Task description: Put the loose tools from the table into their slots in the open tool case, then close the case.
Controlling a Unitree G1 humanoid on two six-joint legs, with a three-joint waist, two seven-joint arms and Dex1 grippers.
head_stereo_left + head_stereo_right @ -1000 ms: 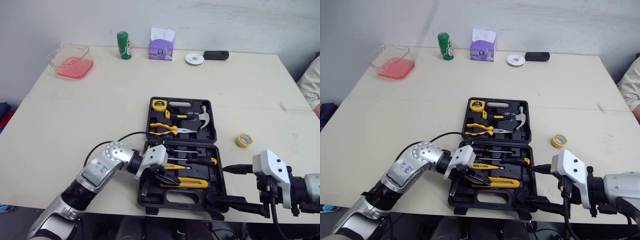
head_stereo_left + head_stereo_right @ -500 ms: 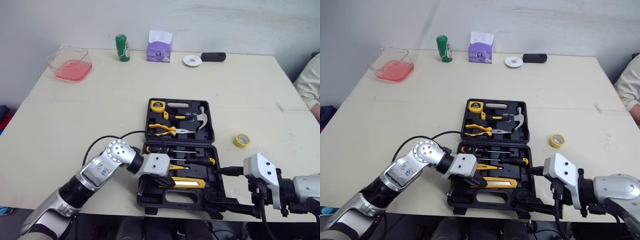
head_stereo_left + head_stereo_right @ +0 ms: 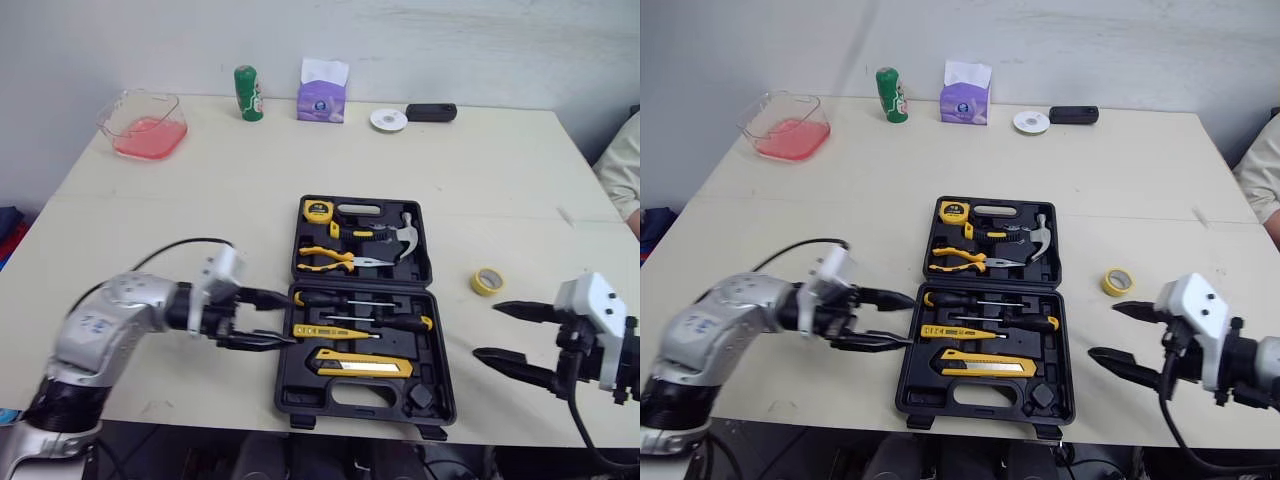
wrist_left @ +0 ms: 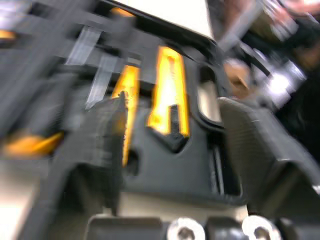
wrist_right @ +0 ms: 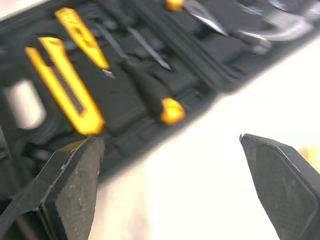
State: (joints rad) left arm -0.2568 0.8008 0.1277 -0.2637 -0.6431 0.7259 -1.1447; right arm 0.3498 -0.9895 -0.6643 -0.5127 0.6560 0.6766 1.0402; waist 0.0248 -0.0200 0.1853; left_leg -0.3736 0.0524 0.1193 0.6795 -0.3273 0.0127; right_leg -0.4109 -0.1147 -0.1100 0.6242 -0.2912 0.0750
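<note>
Tabletop (image 3: 150, 220): tool case (image 3: 345, 388) open; left jaws spread at its left edge, right jaws spread, apart.

From my seat this reads as a bare test room or lab
I see one big cream table (image 3: 480, 170) set against a blank white wall (image 3: 450, 40), an open tool case (image 3: 365, 392) near its front edge, and unrelated props lined along the far edge: a clear tub of pink stuff (image 3: 143, 122) at the far left corner, a green can (image 3: 248, 93), a purple tissue box (image 3: 322, 92), a white disc (image 3: 388, 119) and a small black device (image 3: 431, 112); a person's pale sleeve (image 3: 625, 170) shows past the right edge
</note>
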